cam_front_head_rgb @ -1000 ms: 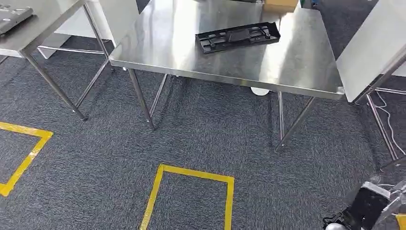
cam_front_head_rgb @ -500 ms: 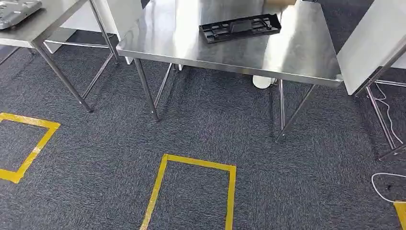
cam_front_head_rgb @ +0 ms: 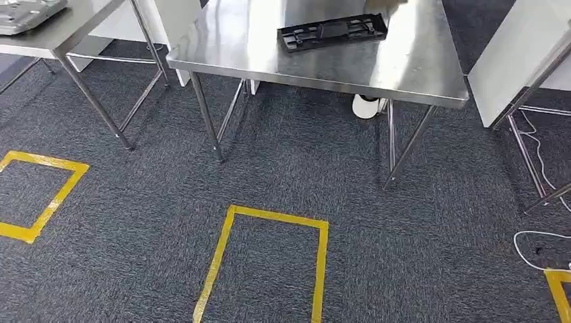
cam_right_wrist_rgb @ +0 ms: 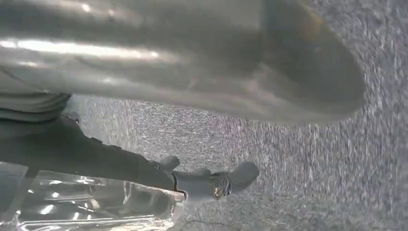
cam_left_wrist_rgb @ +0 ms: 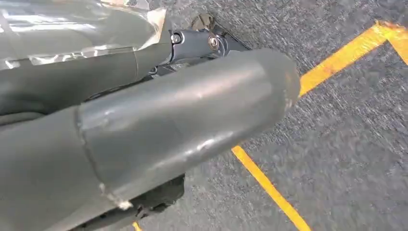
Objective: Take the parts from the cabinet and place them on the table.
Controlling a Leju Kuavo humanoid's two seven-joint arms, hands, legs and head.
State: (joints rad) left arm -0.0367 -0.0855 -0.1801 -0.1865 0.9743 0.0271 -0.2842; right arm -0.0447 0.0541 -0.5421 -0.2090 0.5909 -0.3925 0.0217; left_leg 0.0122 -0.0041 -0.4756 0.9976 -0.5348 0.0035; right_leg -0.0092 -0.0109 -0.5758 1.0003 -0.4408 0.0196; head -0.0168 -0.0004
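Note:
A flat black plastic part point(cam_front_head_rgb: 333, 31) lies on the steel table point(cam_front_head_rgb: 404, 74) ahead of me, near its far side. Grey carpet separates me from the table. In the left wrist view my left hand point(cam_left_wrist_rgb: 183, 120) hangs over the carpet, its thick grey thumb stretched out beside a dark finger point(cam_left_wrist_rgb: 202, 41), with nothing in it. My right hand point(cam_right_wrist_rgb: 192, 72) hangs the same way in the right wrist view, a dark finger point(cam_right_wrist_rgb: 211, 183) apart from the thumb, also holding nothing.
A second steel table point(cam_front_head_rgb: 60, 30) at the left carries a grey part point(cam_front_head_rgb: 27, 12). A white panel on a metal frame point(cam_front_head_rgb: 512, 60) stands at the right. Yellow tape squares point(cam_front_head_rgb: 269, 219) mark the carpet. A white cable point(cam_front_head_rgb: 539, 239) lies at the right, a white round object point(cam_front_head_rgb: 367, 106) under the table.
The whole head view has shifted, so the camera moved: the table and floor marks sit differently. The arm seen at the lower right one second ago has left the head view.

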